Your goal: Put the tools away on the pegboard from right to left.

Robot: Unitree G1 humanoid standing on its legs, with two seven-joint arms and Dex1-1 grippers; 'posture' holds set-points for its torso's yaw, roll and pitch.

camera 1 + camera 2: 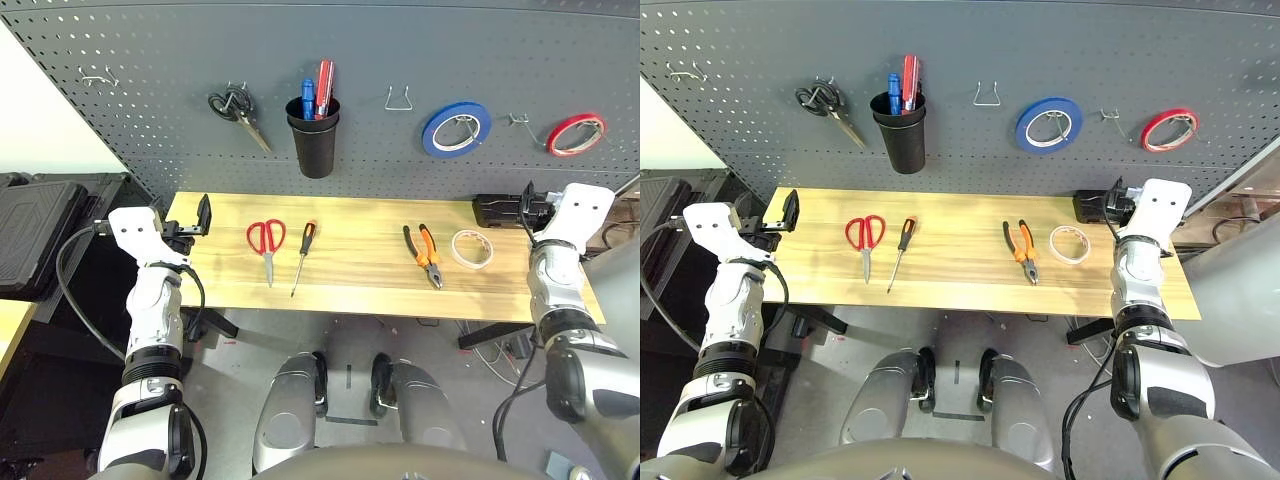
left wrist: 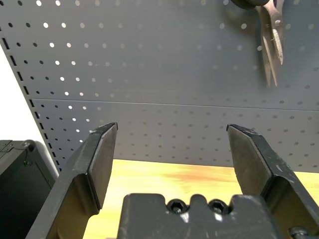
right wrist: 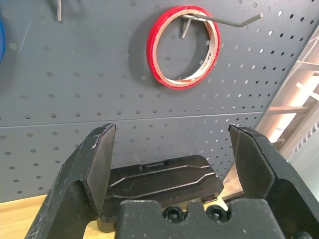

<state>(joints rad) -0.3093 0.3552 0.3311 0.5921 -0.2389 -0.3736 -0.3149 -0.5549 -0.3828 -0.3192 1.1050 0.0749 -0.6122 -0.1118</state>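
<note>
Up top, black cup holder w/ red & blue tools.

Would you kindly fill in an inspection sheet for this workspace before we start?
Surface: wooden table, tidy.
Job's things: tape roll, pliers, screwdriver, red scissors lie apart in a row; pegboard has free hooks.
Clutter: black case at the table's right end.
Grippers: left gripper, right gripper open, empty.
Cables: black cable beside left arm.
Surroundings: black scissors, cup, blue tape, red tape hung up.
</note>
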